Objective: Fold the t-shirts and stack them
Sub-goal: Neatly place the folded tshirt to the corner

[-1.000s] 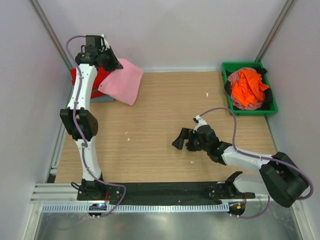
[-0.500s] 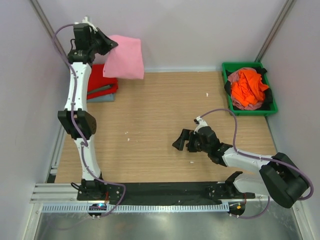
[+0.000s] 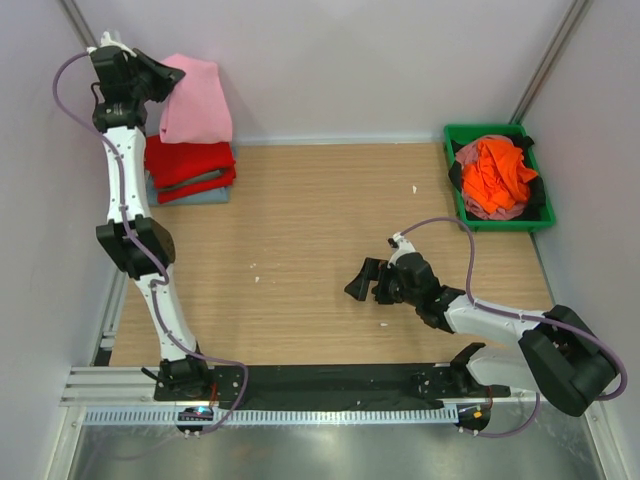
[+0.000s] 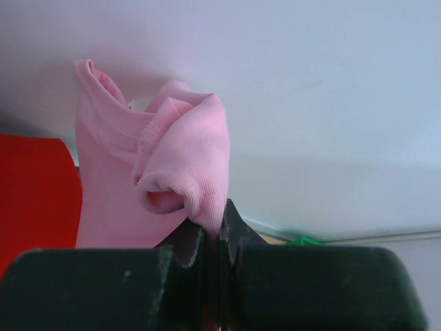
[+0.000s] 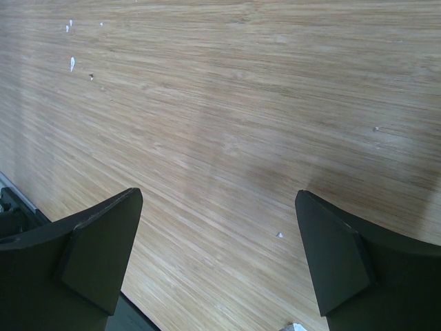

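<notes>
- Table [image 3: 330, 230]: bare wood across the middle. The work sits in two far corners, a stack at the back left and a bin at the back right.
- Left arm [image 3: 118, 190]: stretched up tall over the back-left corner, close to the wall.
- Right arm [image 3: 490, 320]: low over the near middle of the table, well apart from any shirt. It looks idle.
- Bin [image 3: 452, 135]: holds the crumpled orange shirt [image 3: 497, 172] on top of other dark cloth, too tangled to sort out. It is not yet folded.
- Stack: the red shirt [image 3: 188, 165] lies folded on the grey-blue shirt [image 3: 198, 197], of which only an edge shows.
- Pink shirt [image 3: 197, 100]: hangs in the air from the left gripper, above and just behind the stack and touching neither shirt. In the wrist view its pinched edge [image 4: 182, 172] is rolled and bunched.
- Left gripper [image 3: 160, 80]: jaws pinched tight on the pink shirt's edge.
- Right gripper [image 5: 217, 207]: fingers spread wide, nothing between them but wood.
- Step in hand, as I judge it: setting the folded pink shirt on the stack.
- Next move: lower it squarely over the red shirt and let it settle flat before the jaws part. The bunched edge could unroll or land askew.
</notes>
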You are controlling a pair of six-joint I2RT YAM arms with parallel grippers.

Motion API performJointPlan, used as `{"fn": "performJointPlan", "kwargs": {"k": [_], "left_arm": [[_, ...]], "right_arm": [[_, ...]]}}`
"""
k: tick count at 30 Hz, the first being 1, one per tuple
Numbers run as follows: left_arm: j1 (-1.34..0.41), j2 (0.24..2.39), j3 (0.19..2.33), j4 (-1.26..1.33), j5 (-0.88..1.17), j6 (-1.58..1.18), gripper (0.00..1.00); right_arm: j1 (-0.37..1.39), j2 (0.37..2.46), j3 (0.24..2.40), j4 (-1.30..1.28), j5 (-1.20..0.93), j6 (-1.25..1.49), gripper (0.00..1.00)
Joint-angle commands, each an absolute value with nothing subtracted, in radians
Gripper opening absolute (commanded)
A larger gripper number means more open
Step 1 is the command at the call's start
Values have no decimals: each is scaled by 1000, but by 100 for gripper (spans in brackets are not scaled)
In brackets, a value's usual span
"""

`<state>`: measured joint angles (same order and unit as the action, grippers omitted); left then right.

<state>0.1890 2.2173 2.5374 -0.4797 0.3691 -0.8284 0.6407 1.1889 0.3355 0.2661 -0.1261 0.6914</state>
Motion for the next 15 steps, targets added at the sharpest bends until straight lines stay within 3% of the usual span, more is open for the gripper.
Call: {"fn": "performJointPlan", "kwargs": {"k": [1, 15], "left_arm": [[199, 2217, 2550, -394, 437, -842, 0], [207, 2129, 2494, -457, 474, -776, 0]], "right_arm": [[647, 1178, 341, 319, -117, 692, 100], [646, 1198, 350, 319, -123, 690, 100]]}}
